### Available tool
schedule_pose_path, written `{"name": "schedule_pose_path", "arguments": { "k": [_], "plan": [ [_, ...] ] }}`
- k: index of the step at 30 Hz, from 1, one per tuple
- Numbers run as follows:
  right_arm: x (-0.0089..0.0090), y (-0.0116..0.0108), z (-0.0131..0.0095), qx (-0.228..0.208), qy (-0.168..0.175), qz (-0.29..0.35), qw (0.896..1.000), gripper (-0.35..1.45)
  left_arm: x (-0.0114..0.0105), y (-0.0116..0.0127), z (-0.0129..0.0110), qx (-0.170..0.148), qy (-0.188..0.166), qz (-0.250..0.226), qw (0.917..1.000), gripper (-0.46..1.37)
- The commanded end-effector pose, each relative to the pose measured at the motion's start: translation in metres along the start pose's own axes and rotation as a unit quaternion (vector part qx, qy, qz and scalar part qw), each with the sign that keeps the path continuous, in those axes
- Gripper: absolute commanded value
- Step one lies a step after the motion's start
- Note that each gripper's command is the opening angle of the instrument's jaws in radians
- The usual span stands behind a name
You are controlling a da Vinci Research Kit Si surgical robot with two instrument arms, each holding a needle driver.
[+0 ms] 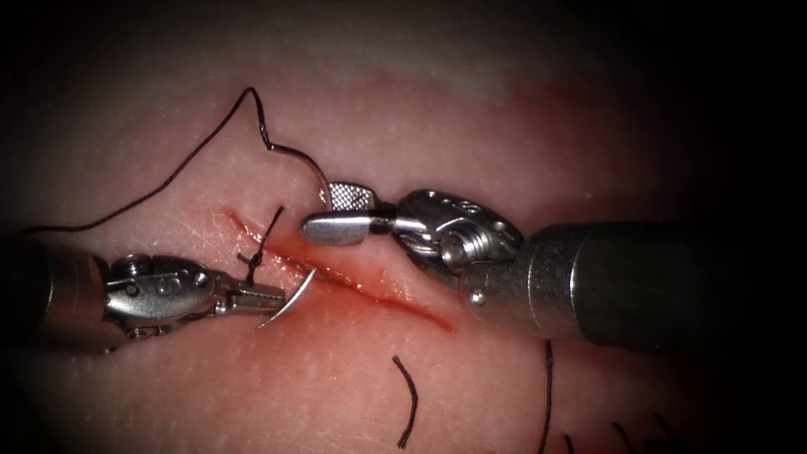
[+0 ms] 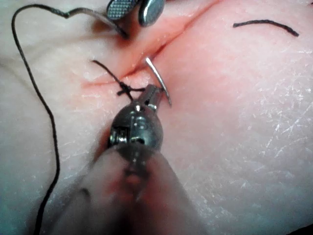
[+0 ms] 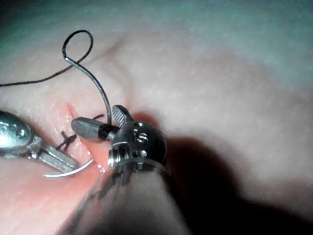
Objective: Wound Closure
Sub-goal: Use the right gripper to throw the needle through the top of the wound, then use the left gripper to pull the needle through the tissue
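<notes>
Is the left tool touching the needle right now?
Touching. In the endoscope view the left tool has its shut fingertips against the needle near its tip, below the cut; the left wrist view shows the same contact.

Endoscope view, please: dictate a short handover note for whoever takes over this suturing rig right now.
Left tool: jaws shut, their tips only touching the needle near its point end, on the left side of the cut.
Right tool: jaws open at the needle's tail end on the right side, holding nothing.
Needle: its middle appears to sit in the tissue at the cut, with the point end out.
Thread trails slack from the tail across the tissue.
Done: one knotted stitch at the cut's left end.
Left: the rest of the cut is open. A loose cut piece of thread lies below.
</notes>
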Motion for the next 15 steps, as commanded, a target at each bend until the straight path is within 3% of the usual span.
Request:
{"name": "schedule_pose_path", "arguments": {
  "k": [1,7,10,15],
  "plan": [
    [0.0001,0.0004,-0.0003,-0.009,0.004,-0.015,1.0,1.24,0.0,-0.0001,0.0,-0.004,0.003,0.01,0.9999,0.03],
    [0.0012,0.0019,-0.0018,-0.042,0.024,-0.039,0.998,1.26,0.0003,-0.0003,0.0007,-0.009,0.019,0.05,0.9985,0.22],
    [0.0012,0.0022,-0.0025,-0.055,0.026,-0.044,0.997,1.26,0.0004,-0.0004,0.0008,-0.012,0.022,0.072,0.9971,0.54],
    [0.0012,0.0024,-0.0029,-0.072,0.027,-0.054,0.996,1.26,0.0004,-0.0005,0.001,-0.015,0.03,0.12,0.9921,0.71]
  ]
}}
